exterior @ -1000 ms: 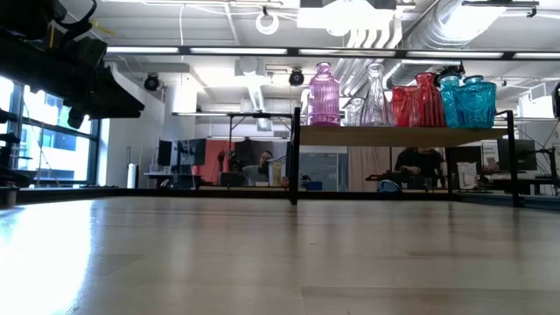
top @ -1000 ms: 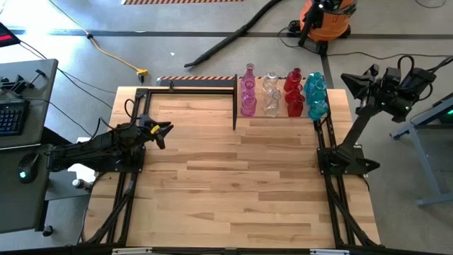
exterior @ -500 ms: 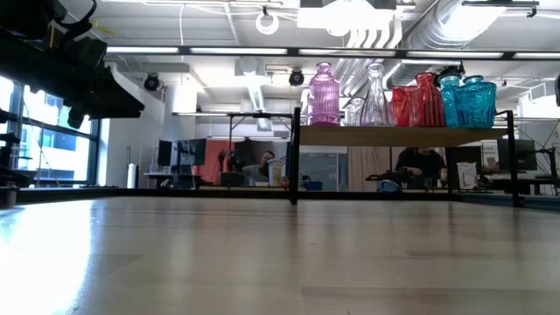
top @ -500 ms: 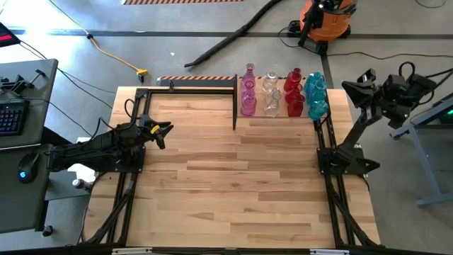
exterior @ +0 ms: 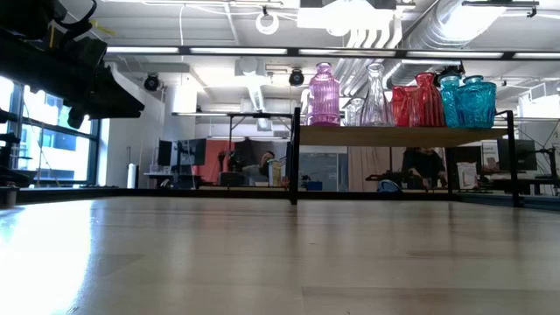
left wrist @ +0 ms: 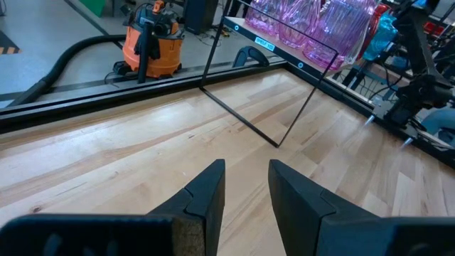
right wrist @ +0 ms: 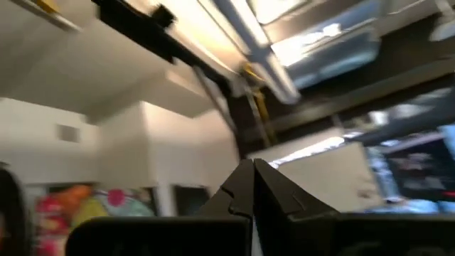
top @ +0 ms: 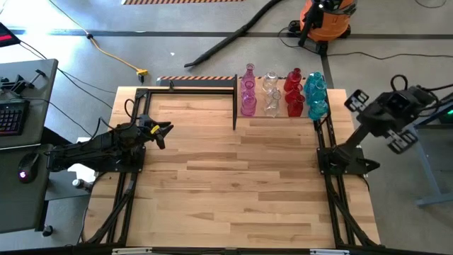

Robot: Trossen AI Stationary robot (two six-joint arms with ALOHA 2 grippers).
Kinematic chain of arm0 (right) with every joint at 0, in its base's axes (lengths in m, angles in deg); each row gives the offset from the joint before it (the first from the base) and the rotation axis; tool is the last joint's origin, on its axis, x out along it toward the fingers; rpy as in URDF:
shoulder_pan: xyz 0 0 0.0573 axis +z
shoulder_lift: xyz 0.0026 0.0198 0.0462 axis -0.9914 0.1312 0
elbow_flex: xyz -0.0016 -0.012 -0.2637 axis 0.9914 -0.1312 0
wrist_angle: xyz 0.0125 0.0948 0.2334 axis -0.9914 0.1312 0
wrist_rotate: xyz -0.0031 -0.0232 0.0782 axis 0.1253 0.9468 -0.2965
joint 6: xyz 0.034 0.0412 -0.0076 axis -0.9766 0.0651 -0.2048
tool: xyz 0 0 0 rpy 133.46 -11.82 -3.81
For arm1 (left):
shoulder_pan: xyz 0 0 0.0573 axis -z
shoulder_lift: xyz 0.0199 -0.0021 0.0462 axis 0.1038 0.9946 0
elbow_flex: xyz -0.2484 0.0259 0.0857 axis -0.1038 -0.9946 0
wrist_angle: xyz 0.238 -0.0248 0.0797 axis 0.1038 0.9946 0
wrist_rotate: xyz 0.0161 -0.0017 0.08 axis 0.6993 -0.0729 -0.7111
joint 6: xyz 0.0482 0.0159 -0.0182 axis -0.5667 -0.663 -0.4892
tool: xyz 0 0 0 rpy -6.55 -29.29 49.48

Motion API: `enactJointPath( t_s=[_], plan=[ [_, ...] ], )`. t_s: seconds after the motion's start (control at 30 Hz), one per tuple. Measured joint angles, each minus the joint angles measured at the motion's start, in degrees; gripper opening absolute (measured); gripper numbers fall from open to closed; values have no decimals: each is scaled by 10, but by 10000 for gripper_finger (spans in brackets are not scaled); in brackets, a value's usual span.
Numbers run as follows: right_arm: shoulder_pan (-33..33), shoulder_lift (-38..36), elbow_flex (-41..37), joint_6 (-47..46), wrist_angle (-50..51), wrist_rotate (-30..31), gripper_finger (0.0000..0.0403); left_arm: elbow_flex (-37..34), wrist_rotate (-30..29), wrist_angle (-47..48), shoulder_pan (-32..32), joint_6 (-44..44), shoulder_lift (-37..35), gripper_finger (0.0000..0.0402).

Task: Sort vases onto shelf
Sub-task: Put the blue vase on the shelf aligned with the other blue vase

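Several glass vases stand on their bases on the shelf (exterior: 376, 136) at the table's far right: pink (top: 248, 91), clear (top: 271, 93), red (top: 294, 92) and teal (top: 316, 95). The low view shows them in a row from pink (exterior: 324, 94) to teal (exterior: 472, 101). My left gripper (top: 164, 132) hovers low over the table's left side, open by a narrow gap (left wrist: 245, 185) with nothing between the fingers. It points toward the shelf and the pink vases (left wrist: 313, 25). My right gripper (top: 355, 99) is raised beyond the table's right edge, shut (right wrist: 252, 185) and empty, pointing upward at the ceiling.
Bare wooden tabletop (top: 233, 177) lies between the two arms. A black frame rail (top: 187, 88) runs along the far edge left of the shelf. An orange vacuum (top: 324, 18) with a hose sits on the floor beyond the far edge. People sit in the room behind (exterior: 262, 166).
My right gripper has swung a little toward the table's near edge, beside the right edge, and its wrist has rolled and tipped. It stays shut. The vases and my left arm have kept still.
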Motion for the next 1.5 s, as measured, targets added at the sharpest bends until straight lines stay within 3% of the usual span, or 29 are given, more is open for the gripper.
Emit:
enactJointPath(
  t_s=[0.13, 0.3, 0.57, 0.87, 0.97, 1.13, 1.5],
  plan=[
    [-50, 37, 0, -38, -36, -68, 0, 0, 0, 0, 0, 0, 0, 101],
    [-113, 63, 0, -47, -16, -80, 0, 0, 0, 0, 0, 0, 0, 101],
    [-225, 64, 0, -9, 119, -13, 0, 0, 0, 0, 0, 0, 0, 101],
    [-362, 65, 0, -14, 245, -13, 0, 0, 0, 0, 0, 0, 0, 101],
    [-404, 64, 1, -26, 287, 14, 0, 0, 0, 0, 0, 0, 0, 101],
    [-469, 64, 0, -84, 397, 78, 0, 0, 0, 0, 0, 0, 0, 101],
    [-569, 63, 1, -282, 592, 58, 0, 0, 0, 0, 0, 0, 0, 101]
  ],
)
